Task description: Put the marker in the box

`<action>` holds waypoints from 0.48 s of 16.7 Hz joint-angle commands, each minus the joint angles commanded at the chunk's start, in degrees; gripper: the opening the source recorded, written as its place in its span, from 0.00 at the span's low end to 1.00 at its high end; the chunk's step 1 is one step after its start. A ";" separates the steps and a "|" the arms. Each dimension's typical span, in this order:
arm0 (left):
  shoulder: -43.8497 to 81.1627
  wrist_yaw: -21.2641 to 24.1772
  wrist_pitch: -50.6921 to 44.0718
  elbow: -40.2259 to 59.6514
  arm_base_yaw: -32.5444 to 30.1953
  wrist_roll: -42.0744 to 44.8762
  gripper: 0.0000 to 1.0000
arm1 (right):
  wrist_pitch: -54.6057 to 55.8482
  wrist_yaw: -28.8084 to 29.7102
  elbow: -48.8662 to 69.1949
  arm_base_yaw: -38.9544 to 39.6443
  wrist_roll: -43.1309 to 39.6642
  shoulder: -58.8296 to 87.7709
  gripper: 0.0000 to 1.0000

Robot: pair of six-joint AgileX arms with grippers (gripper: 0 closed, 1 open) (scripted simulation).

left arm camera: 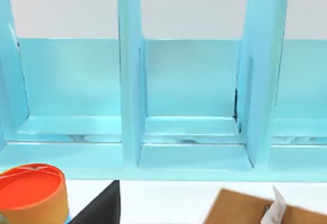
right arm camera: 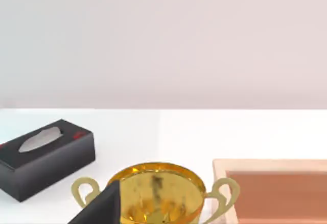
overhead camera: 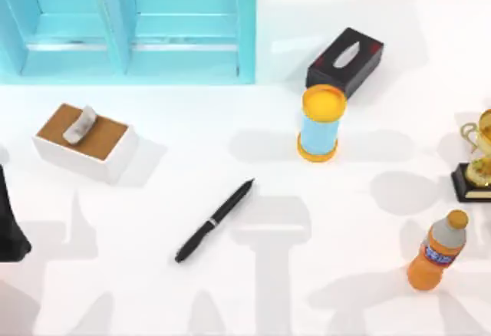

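The marker (overhead camera: 215, 221), a slim black stick with a silver band, lies flat near the table's middle, slanting from lower left to upper right. The box (overhead camera: 126, 25), large and translucent cyan with inner dividers, stands at the back left. Its compartments face the left wrist view (left arm camera: 191, 81). My left arm (overhead camera: 9, 225) is parked at the table's left edge, well left of the marker, touching nothing. A dark part of my left gripper (left arm camera: 99, 208) shows low in its wrist view. A dark part of my right gripper (right arm camera: 99, 208) shows before a gold trophy (right arm camera: 156, 191).
A white brown-topped tissue box (overhead camera: 84, 140) sits left of the marker. At the back right are a black tissue box (overhead camera: 345, 60) and an orange-lidded blue can (overhead camera: 321, 123). The trophy (overhead camera: 477, 159) and an orange bottle (overhead camera: 437, 252) stand at the right. A salmon tray (right arm camera: 276, 188) lies beside the trophy.
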 joint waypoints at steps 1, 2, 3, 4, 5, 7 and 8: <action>0.00 0.00 0.00 0.00 0.00 0.00 1.00 | 0.00 0.00 0.00 0.00 0.00 0.00 1.00; 0.00 0.00 0.00 0.00 0.00 0.00 1.00 | 0.00 0.00 0.00 0.00 0.00 0.00 1.00; 0.00 0.00 0.00 0.00 0.00 0.00 1.00 | -0.22 0.00 0.39 0.37 0.43 0.47 1.00; 0.00 0.00 0.00 0.00 0.00 0.00 1.00 | -0.64 -0.03 1.22 1.15 1.35 1.49 1.00; 0.00 0.00 0.00 0.00 0.00 0.00 1.00 | -1.19 -0.13 2.50 2.30 2.72 3.09 1.00; 0.00 0.00 0.00 0.00 0.00 0.00 1.00 | -2.43 -0.59 6.21 5.52 6.83 7.95 1.00; 0.00 0.00 0.00 0.00 0.00 0.00 1.00 | -3.04 -0.96 8.52 7.48 9.54 11.18 1.00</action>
